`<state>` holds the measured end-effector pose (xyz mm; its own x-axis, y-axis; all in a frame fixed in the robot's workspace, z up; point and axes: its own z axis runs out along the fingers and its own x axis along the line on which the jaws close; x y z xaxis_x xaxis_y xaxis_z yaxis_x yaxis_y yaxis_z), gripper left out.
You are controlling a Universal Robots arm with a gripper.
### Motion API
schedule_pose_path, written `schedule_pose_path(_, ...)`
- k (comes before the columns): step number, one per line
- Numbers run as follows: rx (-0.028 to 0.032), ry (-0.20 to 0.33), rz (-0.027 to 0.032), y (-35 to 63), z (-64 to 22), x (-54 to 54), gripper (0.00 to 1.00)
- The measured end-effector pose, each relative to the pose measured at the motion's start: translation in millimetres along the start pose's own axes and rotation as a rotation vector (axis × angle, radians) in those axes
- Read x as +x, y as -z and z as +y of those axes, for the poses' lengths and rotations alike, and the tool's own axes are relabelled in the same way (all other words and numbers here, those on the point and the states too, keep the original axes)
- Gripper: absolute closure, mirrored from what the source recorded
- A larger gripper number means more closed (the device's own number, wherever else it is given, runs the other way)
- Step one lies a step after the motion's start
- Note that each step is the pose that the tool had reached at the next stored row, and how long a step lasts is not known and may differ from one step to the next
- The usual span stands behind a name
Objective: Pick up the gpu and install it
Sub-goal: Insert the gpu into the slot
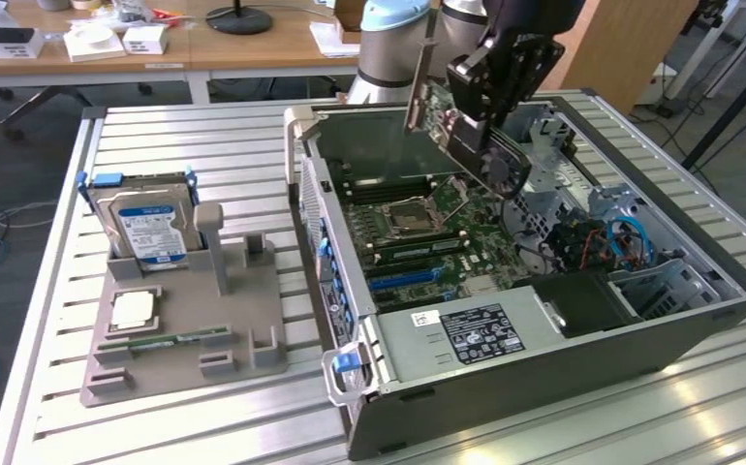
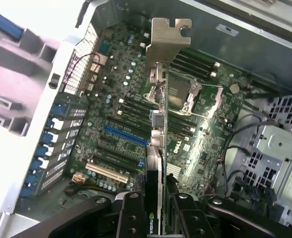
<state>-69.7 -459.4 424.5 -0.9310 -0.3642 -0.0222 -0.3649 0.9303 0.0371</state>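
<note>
My gripper is shut on the gpu, a dark card with a silver bracket at one end. It hangs tilted above the open computer case, over the motherboard. In the wrist view the gpu appears edge-on between my black fingers. Its bracket points toward the case's rear wall. The card floats high over the far part of the case, away from the blue slot, and is apart from the board.
A grey parts holder at the exterior view's left carries a hard drive with a blue label, a processor and a green memory stick. Inside the case are a power supply and cables. Desks stand behind.
</note>
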Motion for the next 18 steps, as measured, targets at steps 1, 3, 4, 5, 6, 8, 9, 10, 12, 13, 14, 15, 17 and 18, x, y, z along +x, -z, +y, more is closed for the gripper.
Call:
schedule_pose_path(1, 0.0, 0.018, 0.0008, -0.2, 0.0, 0.0, 0.74)
schedule_pose_path(3, -0.0002, 0.053, 0.0024, -0.7, 0.0, 0.0, 0.74)
schedule_pose_path(4, -0.0002, 0.073, 0.0032, -0.9, 0.0, 0.0, 0.74)
schedule_pose_path(5, -0.0002, 0.091, 0.004, -1.1, -0.1, 0.0, 0.74)
schedule_pose_path(6, -0.0003, 0.109, 0.0048, -1.3, -0.1, 0.0, 0.74)
schedule_pose_path(8, -0.0003, 0.145, 0.0064, -1.8, -0.1, 0.1, 0.74)
schedule_pose_path(9, -0.0004, 0.163, 0.0072, -2.0, -0.1, 0.1, 0.74)
schedule_pose_path(10, -0.0003, 0.182, 0.0081, -2.2, -0.1, 0.1, 0.74)
schedule_pose_path(12, -0.0006, 0.218, 0.0097, -2.6, -0.1, 0.1, 0.74)
schedule_pose_path(13, -0.0006, 0.236, 0.0105, -2.7, -0.1, 0.1, 0.74)
schedule_pose_path(14, -0.0009, 0.254, 0.0112, -2.8, -0.1, 0.1, 0.74)
schedule_pose_path(15, -0.0011, 0.272, 0.0119, -2.9, -0.1, 0.1, 0.74)
schedule_pose_path(17, -0.0017, 0.309, 0.0134, -3.2, -0.1, 0.1, 0.74)
schedule_pose_path(18, -0.0021, 0.327, 0.014, -3.3, -0.1, 0.1, 0.74)
